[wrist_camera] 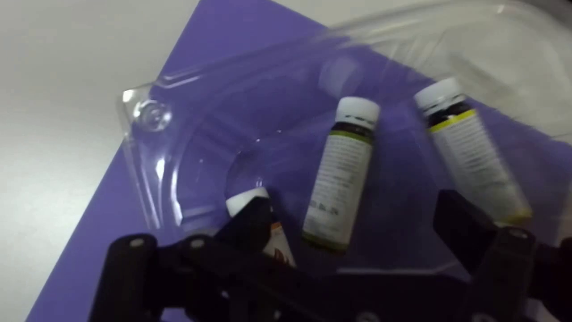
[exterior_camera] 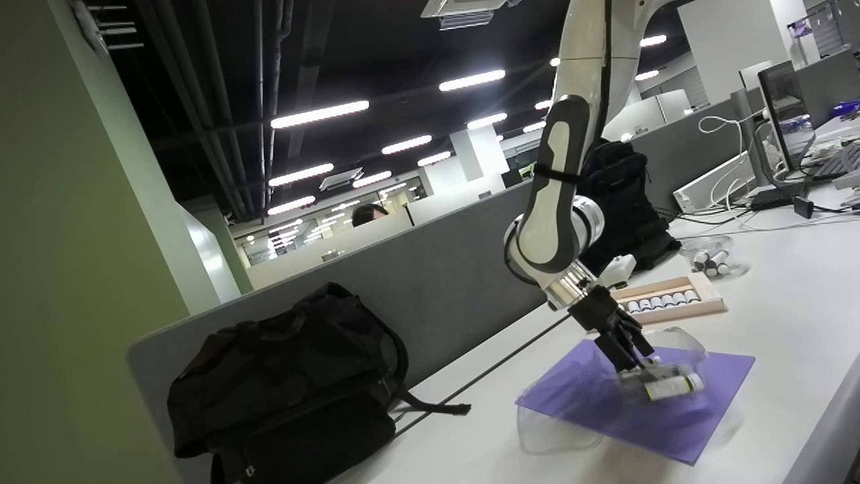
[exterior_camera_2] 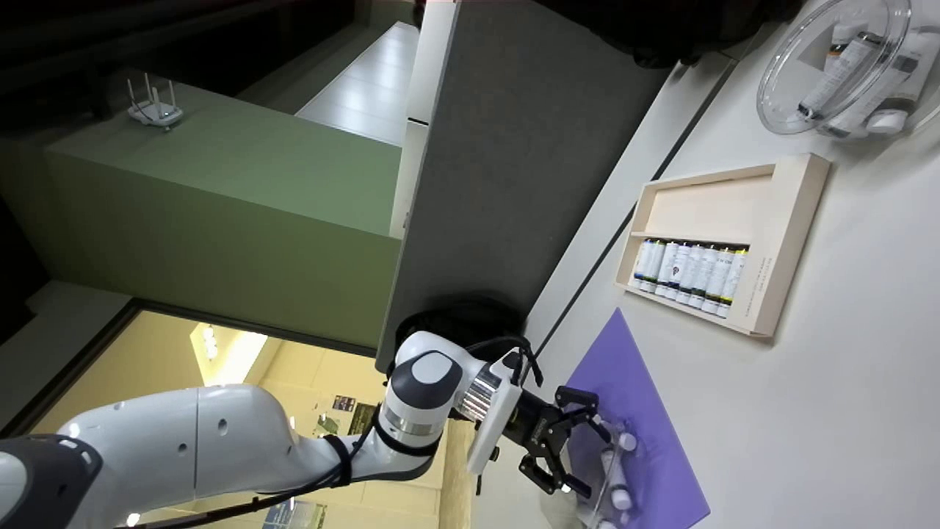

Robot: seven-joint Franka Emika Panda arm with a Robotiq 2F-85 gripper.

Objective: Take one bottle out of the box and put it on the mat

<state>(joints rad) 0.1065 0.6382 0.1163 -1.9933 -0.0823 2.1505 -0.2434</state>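
The violet mat [exterior_camera: 729, 376] lies on the white table; it also shows in the wrist view [wrist_camera: 223, 27]. A clear plastic box [wrist_camera: 174, 192] rests on it and reaches past its edge. Inside lie several white-capped bottles: one in the middle [wrist_camera: 340, 183], one at right [wrist_camera: 476, 156] and one with an orange stripe [wrist_camera: 278, 243], partly hidden by a finger. My gripper [wrist_camera: 353, 210] is open above this box, empty, its fingers on either side of the middle bottle's lower end. The pale wooden box [exterior_camera_2: 789, 242] stands beyond the mat with a row of small white tubes.
A round clear container [exterior_camera_2: 767, 95] with more tubes stands past the wooden box. Black backpacks [exterior_camera: 289, 390] sit near the grey divider [exterior_camera: 463, 269] along the table's back. A monitor [exterior_camera: 786, 114] and cables are farther along the table.
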